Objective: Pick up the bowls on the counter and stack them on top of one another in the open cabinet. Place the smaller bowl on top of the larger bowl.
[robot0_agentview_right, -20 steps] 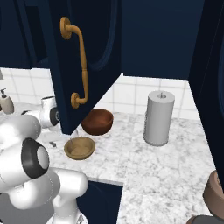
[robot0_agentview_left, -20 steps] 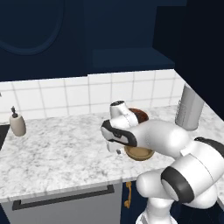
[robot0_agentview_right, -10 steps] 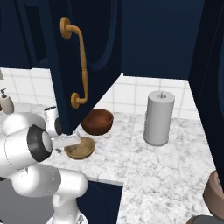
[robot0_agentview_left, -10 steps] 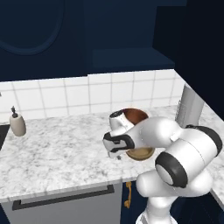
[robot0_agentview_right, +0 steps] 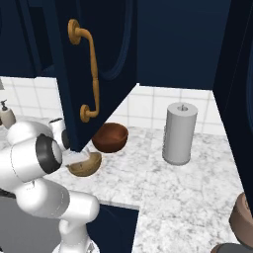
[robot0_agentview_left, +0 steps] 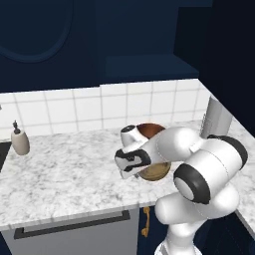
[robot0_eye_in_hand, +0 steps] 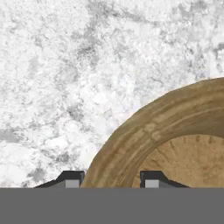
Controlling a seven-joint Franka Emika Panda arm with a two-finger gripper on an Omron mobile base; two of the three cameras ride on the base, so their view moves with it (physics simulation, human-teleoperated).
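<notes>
The shallow tan smaller bowl (robot0_agentview_left: 155,172) (robot0_agentview_right: 85,165) (robot0_eye_in_hand: 175,144) rests on the marbled counter (robot0_agentview_left: 64,169), near its front edge. Just behind it stands the deep reddish-brown larger bowl (robot0_agentview_left: 150,130) (robot0_agentview_right: 109,138). My gripper (robot0_agentview_left: 130,171) (robot0_eye_in_hand: 111,180) is down at the tan bowl's left rim and closed on its wall, one fingertip (robot0_eye_in_hand: 72,179) outside the rim and the other inside. In the right base view the hand is partly hidden behind the cabinet door. The open cabinet's shelf recess (robot0_agentview_left: 147,67) lies above the tiled backsplash.
The navy cabinet door (robot0_agentview_right: 101,64) with a brass handle (robot0_agentview_right: 89,74) hangs open over the bowls. A grey paper towel roll (robot0_agentview_right: 179,133) (robot0_agentview_left: 215,119) stands to the right, a soap bottle (robot0_agentview_left: 20,141) far left. A grey drawer (robot0_agentview_left: 72,226) sits under the counter.
The hand has come down from above the bowls to the tan bowl's left rim. The tan bowl has tipped and shifted a little to the left; the reddish-brown bowl has stayed where it was.
</notes>
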